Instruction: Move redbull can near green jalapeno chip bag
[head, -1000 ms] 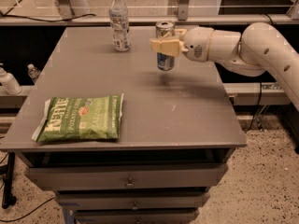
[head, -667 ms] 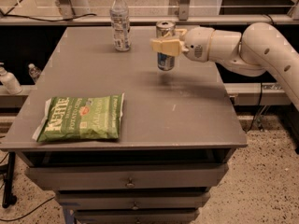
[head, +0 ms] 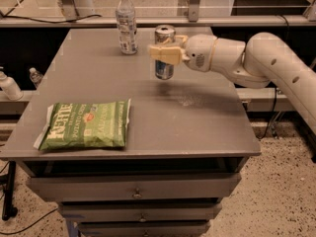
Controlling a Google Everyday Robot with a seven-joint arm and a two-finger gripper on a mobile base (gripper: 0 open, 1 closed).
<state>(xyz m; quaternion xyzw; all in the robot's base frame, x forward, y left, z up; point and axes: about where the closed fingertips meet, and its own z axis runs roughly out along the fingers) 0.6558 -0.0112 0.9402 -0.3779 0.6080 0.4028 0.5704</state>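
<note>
Viewing the single camera view, you are looking down at a grey table [head: 197, 127] with drawers [head: 136, 186] beneath its near edge. The arm [head: 276, 63] is reaching in from the right side of the scene, and its gripper [head: 160, 54] is sitting over the far middle of the tabletop. The jaws are clamping the redbull can [head: 164, 69] around its mid-height, with one tan finger [head: 165, 54] crossing the front of the can. The can is standing upright in this grip, its pull-tab top showing above the finger and its blue lower panel showing below. Its base appears to be hanging slightly above the tabletop, and a soft shadow is lying on the surface under and to the right of it.

You are seeing the green jalapeno chip bag [head: 85, 125] lying flat at the near left corner of the table, its white lettering facing up. The can and the bag are well apart, with bare tabletop between them. A clear plastic bottle [head: 127, 21] with a white cap is standing upright near the far edge, just to the left of the can and not touching it. Off the table, at the left, a white bottle [head: 9, 85] is resting on a lower ledge.
</note>
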